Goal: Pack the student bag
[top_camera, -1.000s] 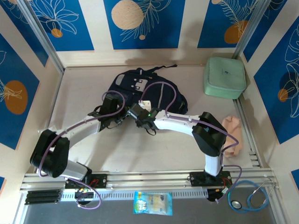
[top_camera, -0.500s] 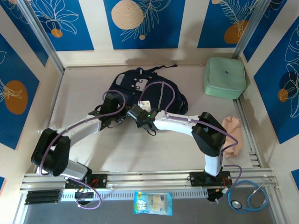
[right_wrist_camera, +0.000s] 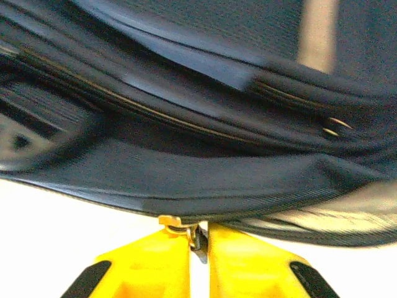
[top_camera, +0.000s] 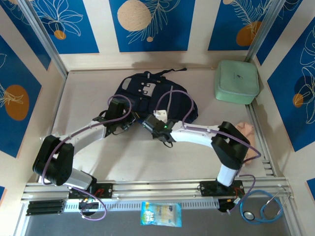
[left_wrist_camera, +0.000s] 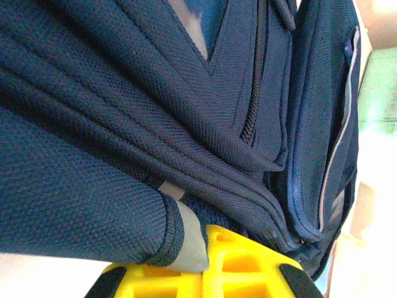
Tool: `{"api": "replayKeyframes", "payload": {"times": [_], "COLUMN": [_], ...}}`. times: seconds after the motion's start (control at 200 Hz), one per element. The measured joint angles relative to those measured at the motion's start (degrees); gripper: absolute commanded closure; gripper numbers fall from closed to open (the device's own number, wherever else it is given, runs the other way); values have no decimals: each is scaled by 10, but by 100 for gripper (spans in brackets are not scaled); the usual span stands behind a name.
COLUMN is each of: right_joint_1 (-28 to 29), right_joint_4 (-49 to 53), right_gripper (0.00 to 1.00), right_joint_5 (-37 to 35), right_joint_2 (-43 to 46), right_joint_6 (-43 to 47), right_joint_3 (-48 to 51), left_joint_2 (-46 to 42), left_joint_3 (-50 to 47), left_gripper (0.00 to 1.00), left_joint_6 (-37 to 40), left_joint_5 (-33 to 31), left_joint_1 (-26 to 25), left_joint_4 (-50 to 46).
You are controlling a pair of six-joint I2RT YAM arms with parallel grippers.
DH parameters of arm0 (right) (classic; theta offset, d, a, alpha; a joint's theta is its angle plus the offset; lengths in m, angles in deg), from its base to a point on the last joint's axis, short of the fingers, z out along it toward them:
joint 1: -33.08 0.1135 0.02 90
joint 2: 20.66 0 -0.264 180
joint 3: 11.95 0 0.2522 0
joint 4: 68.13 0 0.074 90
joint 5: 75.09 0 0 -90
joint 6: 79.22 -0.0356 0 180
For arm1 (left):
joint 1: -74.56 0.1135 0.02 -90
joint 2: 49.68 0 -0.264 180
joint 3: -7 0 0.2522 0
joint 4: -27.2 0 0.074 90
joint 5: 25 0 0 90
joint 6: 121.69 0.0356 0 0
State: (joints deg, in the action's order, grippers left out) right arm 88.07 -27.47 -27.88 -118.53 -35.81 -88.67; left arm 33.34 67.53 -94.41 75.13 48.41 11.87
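Right gripper (right_wrist_camera: 198, 239): yellow fingers are pressing together on a small brass zipper pull (right_wrist_camera: 178, 225) at the near edge of the student bag (top_camera: 142, 91). Left gripper (left_wrist_camera: 206, 256) is pinching a navy fold of the bag (grey-edged hem). Bag is lying on the table (top_camera: 83, 98), toward the back. A pale green zip case (top_camera: 236, 81) is sitting beyond, in the far right corner.

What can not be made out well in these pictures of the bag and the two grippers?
- Contents of the student bag: top external view, its own navy fabric covers them.
- The zip pull in the right gripper: right wrist view, blurred, mostly hidden between the fingers.
- The left gripper, shut on the bag's edge: left wrist view, the lower picture edge cuts off its fingers.
- The peach cloth: top external view, partly behind the right arm.
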Motion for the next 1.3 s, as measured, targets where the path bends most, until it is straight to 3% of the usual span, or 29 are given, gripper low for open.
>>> {"api": "replayKeyframes", "payload": {"times": [0.22, 0.495, 0.74, 1.0, 1.301], "right_joint_1": [-45, -81, -92, -99, -156], "right_joint_4": [2, -73, -104, -110, -107], "right_gripper": [82, 78, 92, 90, 94], "right_joint_5": [-3, 52, 90, 94, 101], "right_joint_2": [74, 85, 85, 106, 179], "right_joint_6": [-12, 122, 189, 203, 196], "right_joint_3": [83, 115, 121, 144, 188], "left_joint_2": [0, 0, 0, 8, 28], "left_joint_3": [0, 0, 0, 0, 15], "left_gripper": [100, 100, 100, 100, 100], "left_joint_6": [1, 2, 3, 19, 51], "left_joint_5": [14, 14, 14, 36, 75], "left_joint_1": [10, 22, 27, 51, 94], "left_joint_4": [0, 0, 0, 0, -7]}}
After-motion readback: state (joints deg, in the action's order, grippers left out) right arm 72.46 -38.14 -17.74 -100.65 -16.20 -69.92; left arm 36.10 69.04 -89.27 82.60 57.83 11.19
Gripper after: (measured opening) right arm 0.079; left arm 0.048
